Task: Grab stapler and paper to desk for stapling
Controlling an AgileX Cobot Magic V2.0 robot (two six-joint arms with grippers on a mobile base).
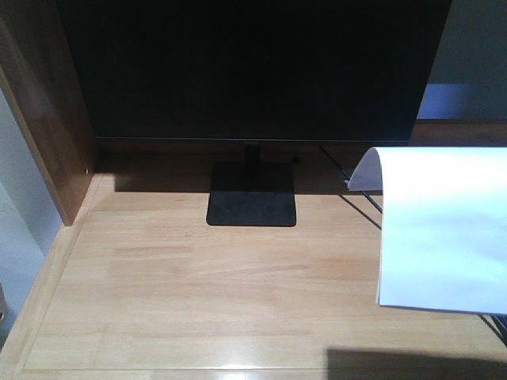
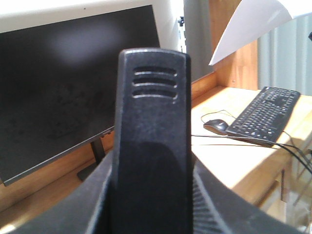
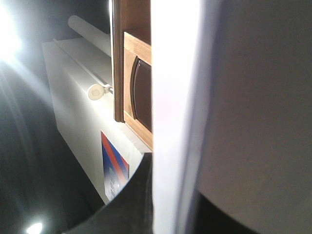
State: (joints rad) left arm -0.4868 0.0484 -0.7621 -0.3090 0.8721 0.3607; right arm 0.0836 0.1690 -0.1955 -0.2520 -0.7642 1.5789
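Your left gripper (image 2: 153, 200) clamps the stapler (image 2: 152, 122), long axis straight out (near end cropped). The paper (image 1: 444, 229) pinched by your right gripper (image 3: 170, 219) hides its jaws.

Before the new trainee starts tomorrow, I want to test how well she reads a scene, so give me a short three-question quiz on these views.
1. True or false: the paper lies flat on the desk.
2. In the left wrist view, what sits just left of the keyboard? A) a mouse B) a mug C) a phone
3. Fill in: the left gripper is closed on the black ___.

Key: 1 false, it is held up in the air with its top edge curled; 2 A; 3 stapler.
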